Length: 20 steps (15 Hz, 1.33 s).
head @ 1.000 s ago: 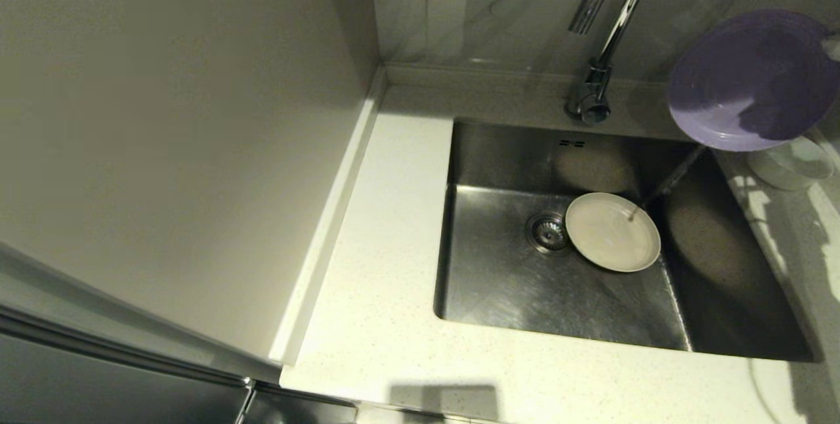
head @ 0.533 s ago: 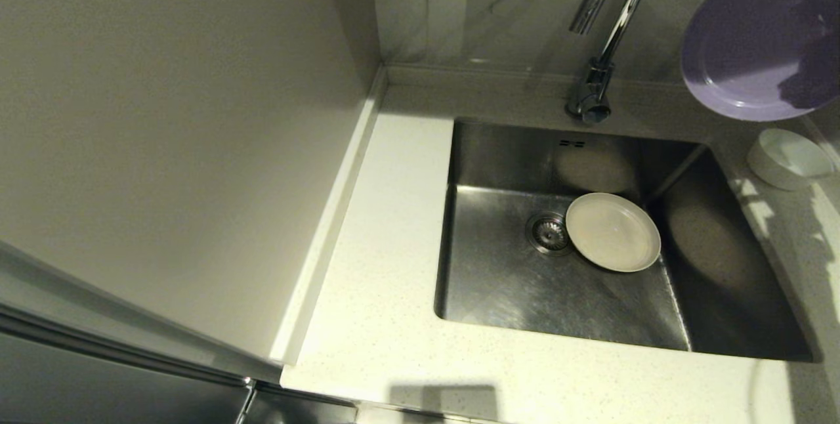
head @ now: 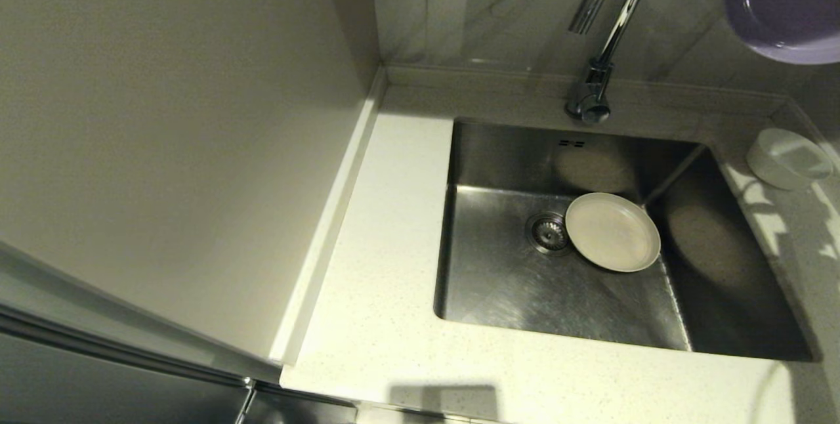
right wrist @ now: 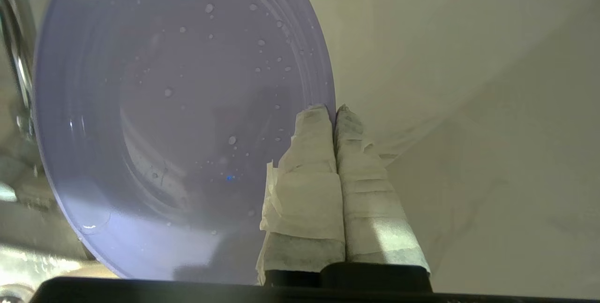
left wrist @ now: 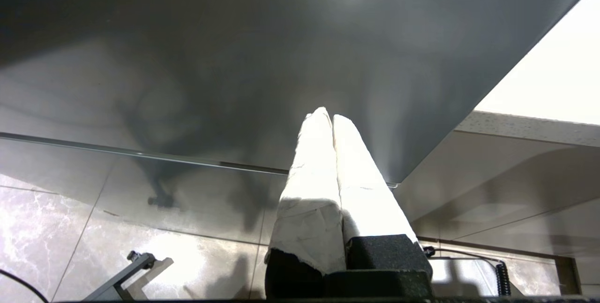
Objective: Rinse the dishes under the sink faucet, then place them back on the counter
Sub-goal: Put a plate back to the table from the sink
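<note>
Your right gripper (right wrist: 333,108) is clamped on the rim of the lavender plate (right wrist: 178,120), white-wrapped fingers (right wrist: 309,171) pressed together with the plate edge between them. In the right wrist view the plate face is wet, with droplets scattered across it. In the head view you see that plate (head: 787,4) up in the far right corner, held in the air in front of the grey wall tiles (head: 499,10), to the right of the faucet (head: 607,30) and above the back right of the counter (head: 380,293). The gripper itself is outside the head view.

The beige plate (head: 612,232) lies flat on the floor of the sink (head: 512,279), just right of the drain strainer (head: 546,232), its rim touching or slightly overlapping the strainer's edge. You can see two small overflow slots (head: 571,144) on the sink's back wall, below the faucet base.

The white bowl (head: 786,158) sits upright on the counter to the right of the sink, near the back corner, well apart from the held plate.

Your left gripper (left wrist: 332,117) is parked low, off the counter, with nothing in it; its wrapped fingers (left wrist: 314,176) are pressed together. The left wrist view shows it pointing at a dark cabinet face (left wrist: 234,59), with marbled floor tiles (left wrist: 70,228) below and the counter edge (left wrist: 525,122) off to the side.
</note>
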Motion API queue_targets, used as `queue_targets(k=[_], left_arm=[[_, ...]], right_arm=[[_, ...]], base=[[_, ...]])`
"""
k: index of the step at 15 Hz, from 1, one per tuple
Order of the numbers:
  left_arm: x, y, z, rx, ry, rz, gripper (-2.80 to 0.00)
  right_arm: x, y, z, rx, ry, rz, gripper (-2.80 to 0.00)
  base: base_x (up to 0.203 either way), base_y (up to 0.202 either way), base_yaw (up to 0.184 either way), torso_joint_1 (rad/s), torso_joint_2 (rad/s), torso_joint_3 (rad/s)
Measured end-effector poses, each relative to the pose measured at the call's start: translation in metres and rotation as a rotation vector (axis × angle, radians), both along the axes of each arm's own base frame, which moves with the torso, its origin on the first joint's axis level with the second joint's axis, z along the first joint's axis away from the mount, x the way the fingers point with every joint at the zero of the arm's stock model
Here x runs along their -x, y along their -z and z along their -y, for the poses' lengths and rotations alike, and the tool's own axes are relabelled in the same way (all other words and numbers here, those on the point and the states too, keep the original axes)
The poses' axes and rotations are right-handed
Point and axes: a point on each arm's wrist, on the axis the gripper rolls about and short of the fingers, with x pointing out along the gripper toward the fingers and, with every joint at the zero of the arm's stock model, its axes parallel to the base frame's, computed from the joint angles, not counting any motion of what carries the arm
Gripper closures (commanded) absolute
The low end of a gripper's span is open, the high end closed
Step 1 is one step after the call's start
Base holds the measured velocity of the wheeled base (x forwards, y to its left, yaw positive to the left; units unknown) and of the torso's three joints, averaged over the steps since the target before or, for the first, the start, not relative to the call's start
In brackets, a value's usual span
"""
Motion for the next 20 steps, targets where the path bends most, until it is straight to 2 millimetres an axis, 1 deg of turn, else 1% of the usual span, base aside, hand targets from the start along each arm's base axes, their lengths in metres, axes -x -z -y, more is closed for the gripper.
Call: queue_targets(k=[4,10,12,14,16,20], left_arm=[[0.0,0.0,0.0,0.0,0.0,0.0,0.0],[0.0,0.0,0.0,0.0,0.0,0.0,0.0],[0.0,0.0,0.0,0.0,0.0,0.0,0.0],[0.0,0.0,0.0,0.0,0.0,0.0,0.0],[0.0,0.0,0.0,0.0,0.0,0.0,0.0],[0.0,0.0,0.0,0.0,0.0,0.0,0.0]], right_arm=[[0.008,-0.004,0.001,-0.037,0.004,0.024,0.0],[0.012,-0.005,0.0,-0.035,0.008,0.028,0.0],[0.011,-0.001,0.001,-0.044,0.013,0.002,0.0],[0.008,0.012,0.003,-0.059,0.03,-0.104,0.0],[0.007,0.033,0.01,-0.072,0.064,-0.276,0.0],[0.016,0.089,0.025,-0.147,0.131,-0.682,0.0]], base=[[0.0,0.0,0.0,0.0,0.0,0.0],[0.0,0.0,0.0,0.0,0.0,0.0],[0.0,0.0,0.0,0.0,0.0,0.0],[0.0,0.0,0.0,0.0,0.0,0.0],[0.0,0.0,0.0,0.0,0.0,0.0],[0.0,0.0,0.0,0.0,0.0,0.0]])
